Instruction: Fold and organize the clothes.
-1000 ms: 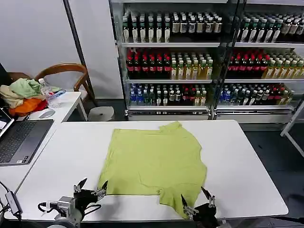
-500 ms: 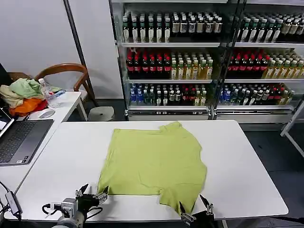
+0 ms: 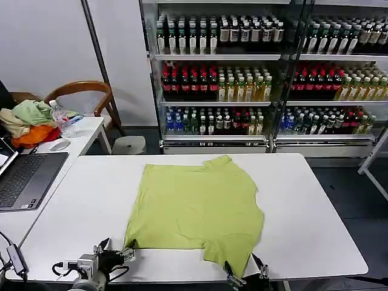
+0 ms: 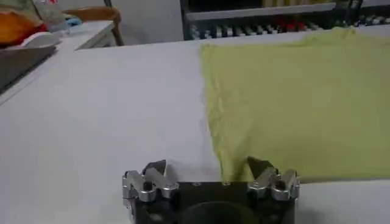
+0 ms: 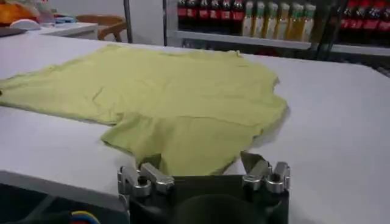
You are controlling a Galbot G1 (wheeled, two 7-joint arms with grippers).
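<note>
The clothes are one plain lime-green T-shirt point(image 3: 197, 206), spread flat in the middle of the white table point(image 3: 315, 206). Its neck points toward the right and a sleeve reaches the near edge. My left gripper point(image 3: 119, 248) is open at the near edge, just at the shirt's near left corner. In the left wrist view that corner of the shirt point(image 4: 292, 91) lies between the fingers of the left gripper point(image 4: 207, 165). My right gripper point(image 3: 242, 270) is open at the near edge, at the sleeve. In the right wrist view the shirt point(image 5: 164, 91) lies just ahead of the right gripper point(image 5: 200, 159).
A side table on the left holds a laptop point(image 3: 24, 179), a heap of pale green and orange garments point(image 3: 27, 121) and a water bottle point(image 3: 59, 116). A wooden chair point(image 3: 85, 94) and a stool point(image 3: 128, 145) stand behind. Shelves of drink bottles point(image 3: 242, 79) line the back.
Both grippers have sunk lower toward the table's near edge. The shirt has not moved.
</note>
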